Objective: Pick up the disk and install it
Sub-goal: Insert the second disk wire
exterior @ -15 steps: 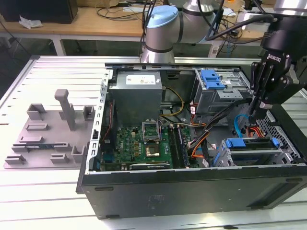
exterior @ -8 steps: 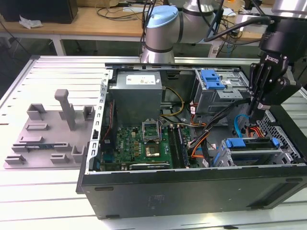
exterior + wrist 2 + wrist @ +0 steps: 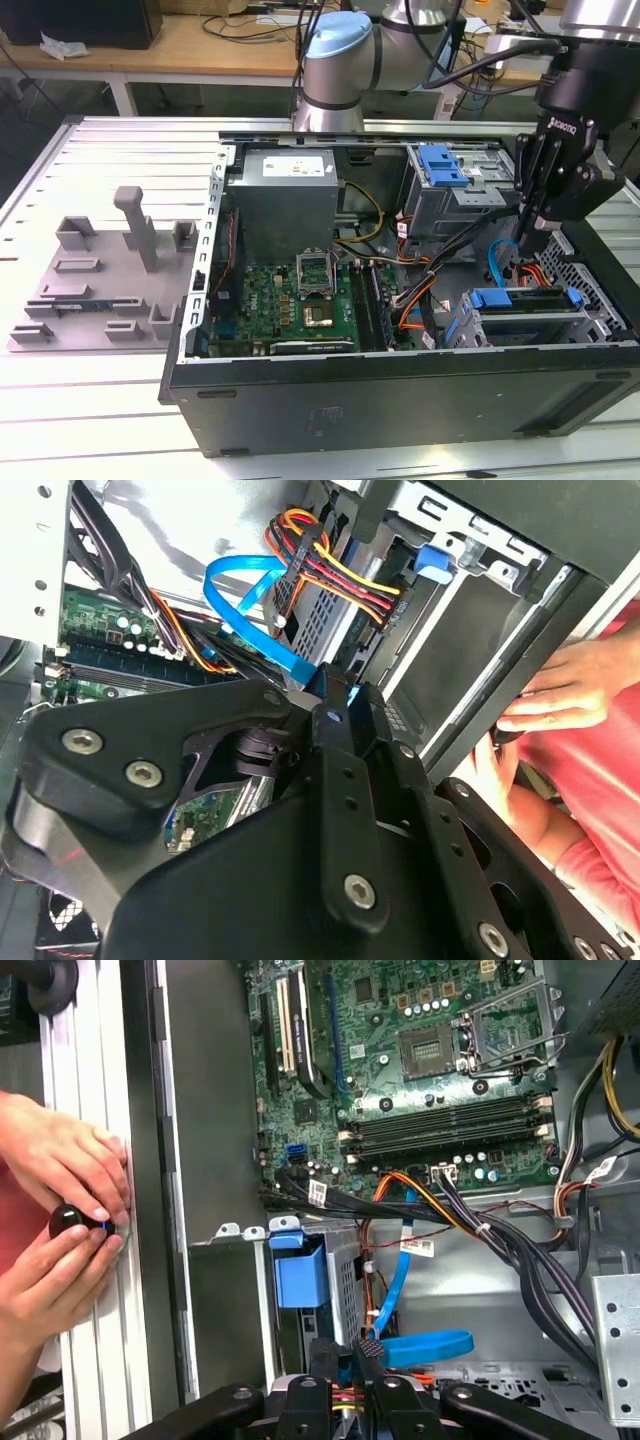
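Exterior view: black gripper (image 3: 530,232) reaches into the open black computer case (image 3: 400,390), fingers close together; whether they grip anything I cannot tell. Just below, the silver blue-framed disk (image 3: 525,300) sits in its metal bay beside the green motherboard (image 3: 290,300).

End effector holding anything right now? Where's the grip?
Cannot tell. The end effector hangs close over the disk, which sits in its bay.

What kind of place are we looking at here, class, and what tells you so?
Probably a robotics lab or test workshop: an open computer case lies on a slatted metal table, a gripper works inside it, and a cable-strewn wooden bench stands behind.
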`<state>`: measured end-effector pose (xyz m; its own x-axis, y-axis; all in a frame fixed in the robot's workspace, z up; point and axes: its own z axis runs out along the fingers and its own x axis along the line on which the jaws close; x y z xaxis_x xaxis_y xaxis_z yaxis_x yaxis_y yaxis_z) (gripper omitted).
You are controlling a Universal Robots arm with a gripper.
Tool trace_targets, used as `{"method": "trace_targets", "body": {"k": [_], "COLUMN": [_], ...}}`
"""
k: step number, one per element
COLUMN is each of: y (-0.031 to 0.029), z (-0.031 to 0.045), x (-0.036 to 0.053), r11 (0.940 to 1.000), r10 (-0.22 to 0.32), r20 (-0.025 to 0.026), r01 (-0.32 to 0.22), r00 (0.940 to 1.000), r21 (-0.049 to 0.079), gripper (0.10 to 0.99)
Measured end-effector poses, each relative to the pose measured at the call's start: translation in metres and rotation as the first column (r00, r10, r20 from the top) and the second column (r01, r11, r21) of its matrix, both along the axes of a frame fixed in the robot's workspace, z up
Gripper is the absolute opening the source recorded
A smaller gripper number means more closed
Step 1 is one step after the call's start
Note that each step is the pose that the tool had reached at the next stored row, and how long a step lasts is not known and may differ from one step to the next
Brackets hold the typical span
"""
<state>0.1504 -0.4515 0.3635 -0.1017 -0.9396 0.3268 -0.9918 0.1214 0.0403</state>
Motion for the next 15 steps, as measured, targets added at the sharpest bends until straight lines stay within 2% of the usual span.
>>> {"method": "trace_targets", "body": {"k": [7,8,9,15], "y": [0.0008,0.0009,0.001,0.0006], "z": [-0.0013,-0.0013,-0.0014,-0.0015], "x": [-0.0001,-0.0001,-0.0001,-0.0004], "r11": [1.0,1.0,1.0,1.0], "r10": [0.0,0.0,0.0,0.0], "r20": [0.0,0.0001,0.0,0.0001], "r01": [0.0,0.0,0.0,0.0], "r00": [1.0,1.0,1.0,1.0], "r21": [-0.001,-0.001,-0.001,-0.001], "gripper": [0.239,0.224,0.161,0.161]}}
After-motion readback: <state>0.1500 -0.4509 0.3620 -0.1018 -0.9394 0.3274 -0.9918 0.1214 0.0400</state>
